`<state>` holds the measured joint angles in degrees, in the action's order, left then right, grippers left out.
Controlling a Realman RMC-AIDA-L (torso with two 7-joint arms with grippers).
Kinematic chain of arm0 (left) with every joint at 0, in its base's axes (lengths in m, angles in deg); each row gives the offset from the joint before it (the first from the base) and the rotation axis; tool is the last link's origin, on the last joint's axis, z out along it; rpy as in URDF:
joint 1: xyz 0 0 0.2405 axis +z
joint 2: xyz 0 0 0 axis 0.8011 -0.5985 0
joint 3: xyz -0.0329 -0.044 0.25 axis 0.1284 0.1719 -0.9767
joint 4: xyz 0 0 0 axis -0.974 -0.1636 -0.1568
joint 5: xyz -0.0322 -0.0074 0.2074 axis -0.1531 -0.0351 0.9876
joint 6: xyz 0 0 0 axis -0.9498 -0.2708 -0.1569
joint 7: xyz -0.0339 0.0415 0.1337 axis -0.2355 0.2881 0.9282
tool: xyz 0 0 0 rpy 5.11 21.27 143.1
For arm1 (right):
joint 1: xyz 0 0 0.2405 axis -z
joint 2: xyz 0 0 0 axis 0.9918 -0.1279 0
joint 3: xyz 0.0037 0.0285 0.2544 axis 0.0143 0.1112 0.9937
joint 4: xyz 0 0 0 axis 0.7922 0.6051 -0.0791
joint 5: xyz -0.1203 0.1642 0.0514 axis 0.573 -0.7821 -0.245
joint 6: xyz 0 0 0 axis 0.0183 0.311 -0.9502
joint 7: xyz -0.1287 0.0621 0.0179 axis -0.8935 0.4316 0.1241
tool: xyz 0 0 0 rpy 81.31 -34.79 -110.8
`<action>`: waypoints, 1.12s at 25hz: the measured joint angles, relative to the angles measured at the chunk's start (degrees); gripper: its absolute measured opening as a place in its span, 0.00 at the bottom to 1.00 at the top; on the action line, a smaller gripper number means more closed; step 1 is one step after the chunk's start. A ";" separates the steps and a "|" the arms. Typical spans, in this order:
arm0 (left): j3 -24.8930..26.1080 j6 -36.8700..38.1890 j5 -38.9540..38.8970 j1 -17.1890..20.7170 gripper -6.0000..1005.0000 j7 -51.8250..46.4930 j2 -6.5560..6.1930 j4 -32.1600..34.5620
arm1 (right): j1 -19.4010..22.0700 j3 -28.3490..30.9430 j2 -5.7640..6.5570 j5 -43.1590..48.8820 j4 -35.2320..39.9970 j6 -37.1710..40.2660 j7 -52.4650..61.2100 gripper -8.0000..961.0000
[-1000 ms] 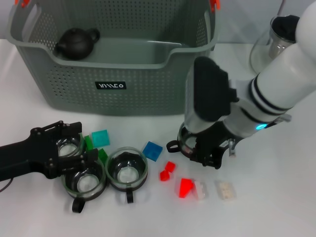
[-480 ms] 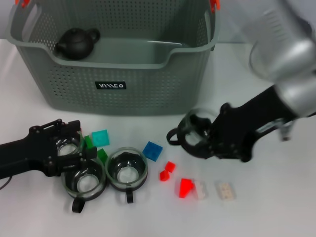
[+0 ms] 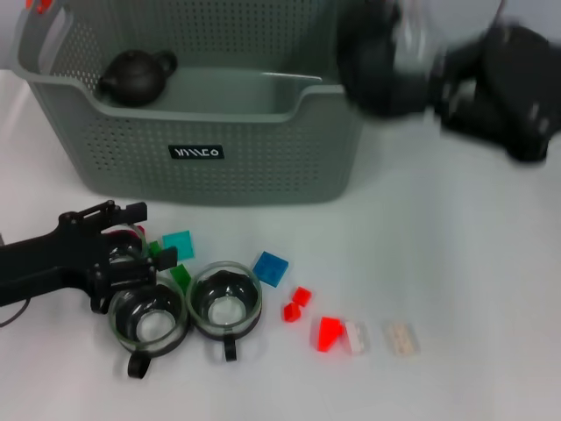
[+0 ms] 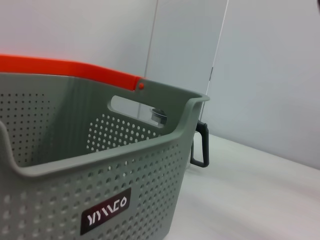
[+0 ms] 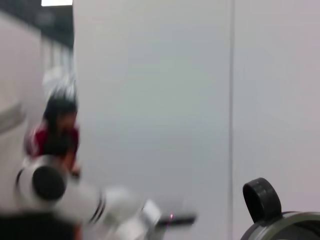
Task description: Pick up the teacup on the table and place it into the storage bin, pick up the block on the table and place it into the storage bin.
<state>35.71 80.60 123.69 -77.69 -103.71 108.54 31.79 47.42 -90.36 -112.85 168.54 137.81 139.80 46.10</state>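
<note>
Bright even light; right hand (image 3: 412, 66) motion-blurred.

Right gripper (image 3: 399, 57): motion-blurred dark mass above the right corner of the grey-green perforated plastic storage bin (image 3: 131, 158); finger position unreadable.
Glass teacup at right gripper: only a pale smear; grip cannot be confirmed.
Storage bin: far rim and left orange handle clip cut off by the head view's top edge.
Left gripper (image 3: 123, 254): black fingers overlap a clear glass teacup (image 3: 131, 248) in front of the bin, hiding most of it.
Left arm: cut off at the head view's left edge.
</note>
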 joint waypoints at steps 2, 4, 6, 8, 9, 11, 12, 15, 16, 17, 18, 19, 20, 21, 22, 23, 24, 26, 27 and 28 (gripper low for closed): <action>-0.02 -0.07 0.00 -0.24 0.88 0.00 0.00 -0.04 | 0.17 0.57 -0.70 -3.83 0.65 -2.89 1.41 0.06; 0.00 -0.08 0.00 -0.45 0.88 -0.10 0.00 -0.06 | -0.76 0.24 -0.80 -5.33 1.21 -7.70 4.28 0.06; 0.08 -0.05 0.00 -0.52 0.88 -0.26 0.03 -0.10 | -2.49 -0.16 -0.62 -4.89 1.36 -12.35 7.15 0.06; 0.31 -0.04 -0.04 -0.48 0.88 -0.26 0.15 -0.15 | -4.92 -0.77 -0.42 -2.85 1.44 -16.76 9.85 0.06; 0.45 -0.05 -0.20 -0.40 0.88 -0.21 0.19 -0.24 | -6.53 -1.50 -0.29 -0.92 1.57 -19.64 11.45 0.06; 0.55 -0.05 -0.46 -0.31 0.88 -0.11 0.24 -0.42 | -9.09 -2.92 -0.19 2.88 1.70 -24.17 14.03 0.06; 0.60 -0.09 -1.14 -0.11 0.88 0.00 0.27 -0.74 | -10.53 -3.78 -0.18 5.40 1.70 -26.56 15.27 0.06; 0.67 -0.09 -1.37 -0.07 0.88 0.01 0.27 -0.87 | -14.64 -6.05 -0.57 12.87 1.23 -32.07 17.82 0.06; 0.66 -0.09 -1.38 -0.09 0.88 0.02 0.28 -0.98 | -15.90 -6.93 -0.79 15.23 0.95 -34.11 19.04 0.06; 0.66 -0.10 -1.39 -0.10 0.88 0.02 0.28 -1.08 | -17.11 -8.10 -0.85 17.32 0.38 -36.23 20.58 0.06; 0.67 -0.09 -1.39 -0.10 0.88 0.02 0.27 -1.15 | -18.07 -9.12 -0.85 18.99 -0.14 -38.05 22.10 0.06; 0.66 -0.08 -1.40 -0.04 0.88 0.03 0.28 -1.19 | -19.32 -10.28 -0.76 21.20 -1.03 -40.02 24.05 0.06; 0.66 -0.09 -1.41 0.06 0.88 0.03 0.28 -1.19 | -20.53 -11.08 -0.71 23.52 -1.92 -41.67 25.80 0.06; 0.65 -0.09 -1.41 0.17 0.88 0.03 0.29 -1.19 | -21.92 -11.57 -0.71 25.94 -2.81 -42.90 27.18 0.06; 0.65 -0.09 -1.41 0.24 0.88 0.03 0.30 -1.18 | -23.24 -11.79 -0.72 28.37 -3.99 -43.97 28.18 0.06; 0.64 -0.06 -1.41 0.36 0.88 0.04 0.33 -1.16 | -24.36 -11.94 -0.78 30.57 -5.05 -44.75 28.78 0.06; 0.63 0.03 -1.41 0.44 0.88 0.04 0.34 -1.12 | -25.61 -12.22 -0.83 32.44 -6.42 -45.61 29.10 0.06; 0.62 0.40 -1.41 0.68 0.88 0.05 0.36 -1.05 | -27.53 -13.21 -0.90 35.37 -8.88 -47.91 29.52 0.06; 0.61 0.55 -1.40 0.79 0.88 0.05 0.39 -1.01 | -28.37 -14.04 -0.92 36.47 -10.02 -49.47 29.62 0.06; 0.59 0.64 -1.38 0.84 0.88 0.06 0.40 -0.99 | -29.17 -14.98 -0.93 37.38 -11.22 -51.08 29.69 0.06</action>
<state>36.30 81.23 122.30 -76.85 -103.65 108.94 30.79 18.25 -105.34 -113.78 205.93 126.59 88.72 75.79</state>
